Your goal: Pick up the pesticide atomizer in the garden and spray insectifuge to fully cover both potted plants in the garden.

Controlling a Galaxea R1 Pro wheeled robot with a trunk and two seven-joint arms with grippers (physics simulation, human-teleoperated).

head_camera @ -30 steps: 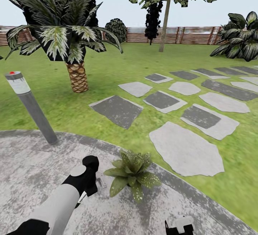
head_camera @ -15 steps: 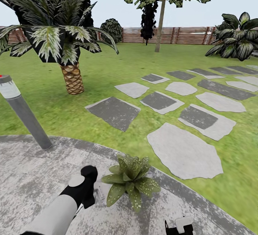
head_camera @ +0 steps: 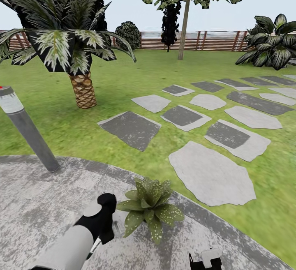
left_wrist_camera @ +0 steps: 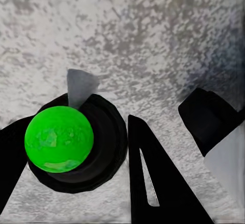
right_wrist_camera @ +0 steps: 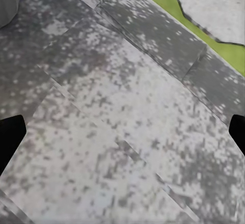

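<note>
- left gripper (left_wrist_camera: 76,147): fingers closed round the bottle (left_wrist_camera: 71,139); just left of the potted plant (head_camera: 150,206)
- right gripper (right_wrist_camera: 122,132): fingers spread open over the patio (right_wrist_camera: 122,106)

Speckled green potted plant (head_camera: 150,206) sits on the patio (head_camera: 37,196) edge.

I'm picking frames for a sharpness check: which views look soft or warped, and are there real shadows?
Head view: wide-angle bend, the lamp post leaning outward; flat light, a soft shadow under the potted plant. Left wrist view: blotchy patio texture, a green ball crisp. Right wrist view: paving smeared and pixelated.
</note>
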